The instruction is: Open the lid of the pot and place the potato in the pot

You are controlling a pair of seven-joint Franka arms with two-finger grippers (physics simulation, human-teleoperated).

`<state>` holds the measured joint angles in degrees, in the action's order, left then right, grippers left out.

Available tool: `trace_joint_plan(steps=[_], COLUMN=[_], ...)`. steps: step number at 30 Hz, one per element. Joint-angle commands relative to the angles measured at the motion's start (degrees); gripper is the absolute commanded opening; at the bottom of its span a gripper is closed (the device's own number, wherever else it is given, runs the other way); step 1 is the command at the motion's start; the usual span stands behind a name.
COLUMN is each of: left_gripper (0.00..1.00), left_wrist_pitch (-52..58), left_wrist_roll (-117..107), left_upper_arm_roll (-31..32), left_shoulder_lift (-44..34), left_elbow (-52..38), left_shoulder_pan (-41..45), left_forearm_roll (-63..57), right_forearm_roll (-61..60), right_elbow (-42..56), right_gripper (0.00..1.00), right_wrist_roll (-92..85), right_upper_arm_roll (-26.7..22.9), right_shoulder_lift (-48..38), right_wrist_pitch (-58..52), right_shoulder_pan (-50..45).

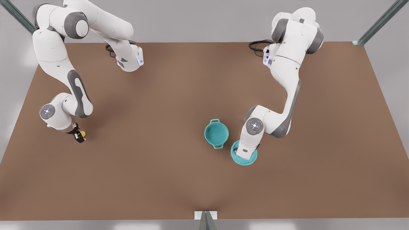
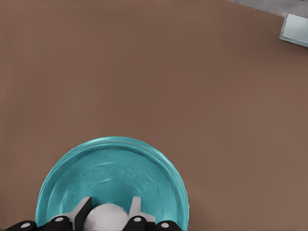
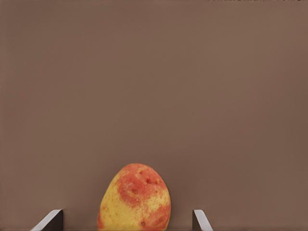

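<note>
At the lower right of the front view, the left gripper (image 1: 246, 155) clamps the white knob (image 2: 107, 215) of the lid (image 1: 243, 158), which sits low over the brown table (image 1: 179, 95) just beside the uncovered pot (image 1: 216, 133), near frame centre. At far left, the right gripper (image 1: 79, 136) stands over the potato (image 1: 82, 134), its fingers (image 3: 52, 220) spread wide on either side and clear of it, the potato lying on the table.
</note>
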<state>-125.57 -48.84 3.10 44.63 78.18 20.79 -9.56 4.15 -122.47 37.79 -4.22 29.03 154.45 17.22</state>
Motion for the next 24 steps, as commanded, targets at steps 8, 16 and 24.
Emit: trace_joint_plan(steps=[8,16,24], left_gripper=[1.0,1.0,1.0], left_wrist_pitch=[-3.72,25.72,26.52], left_wrist_roll=[23.0,50.07,48.76], left_upper_arm_roll=[-0.2,0.32,1.55], left_shoulder_lift=[7.93,-36.8,-35.49], left_elbow=[-5.94,12.96,7.6], left_shoulder_pan=[-5.67,-22.37,-23.87], left_forearm_roll=[0.24,13.6,11.14], right_forearm_roll=[-0.1,-0.1,-0.1], right_elbow=[0.03,0.03,-0.05], right_gripper=[0.89,0.7,0.58], right_wrist_roll=[2.38,2.47,2.38], right_upper_arm_roll=[0.0,0.0,0.0], right_shoulder_lift=[0.59,0.77,0.33], right_wrist_pitch=[1.29,1.29,0.85], right_shoulder_pan=[-0.08,-0.08,-0.08])
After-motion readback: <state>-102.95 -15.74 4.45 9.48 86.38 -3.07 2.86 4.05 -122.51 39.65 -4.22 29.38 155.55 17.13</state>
